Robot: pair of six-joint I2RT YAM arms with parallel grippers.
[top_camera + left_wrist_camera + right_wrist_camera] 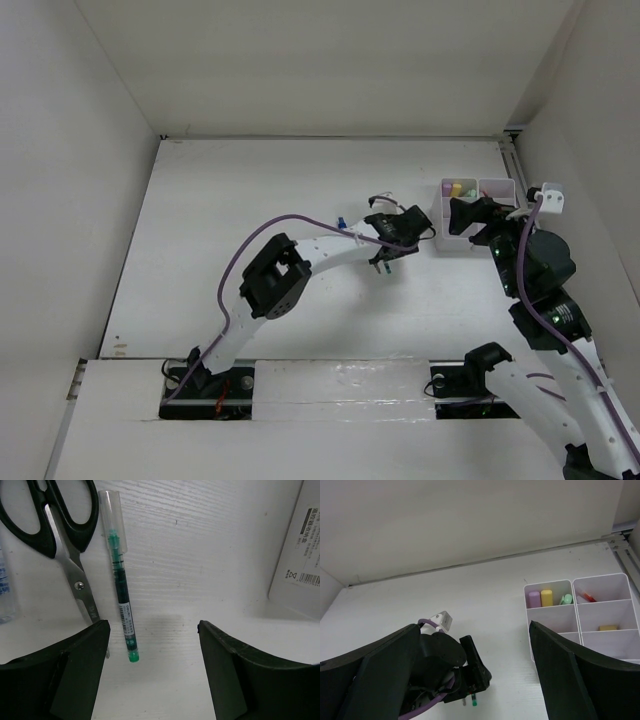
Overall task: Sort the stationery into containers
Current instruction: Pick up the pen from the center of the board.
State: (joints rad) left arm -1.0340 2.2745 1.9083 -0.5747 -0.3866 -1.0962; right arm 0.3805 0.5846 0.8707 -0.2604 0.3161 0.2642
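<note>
The left gripper hangs low over the counter with its jaws released and nothing in them. A pen lies flat on the counter between them, closer to the left jaw and clear of both. It is slim, with a dark green barrel, a green tip under a clear cap at the far end, a green plug at the near end and a white printed label along the lower barrel.

Just left of it lie the scissors, with black handles and steel blades whose points run under the left jaw. A sliver of a clear bottle with blue print shows at that view's left edge.

The organizer stands to the right, well apart from the pen. It is white with thin dividing walls. Its far-left compartment holds purple, yellow and green sticks. The far-right one holds a red pen, and the one nearer has a small yellow piece.

The right gripper hovers by the organizer's near side, jaws spread wide and holding nothing.
</note>
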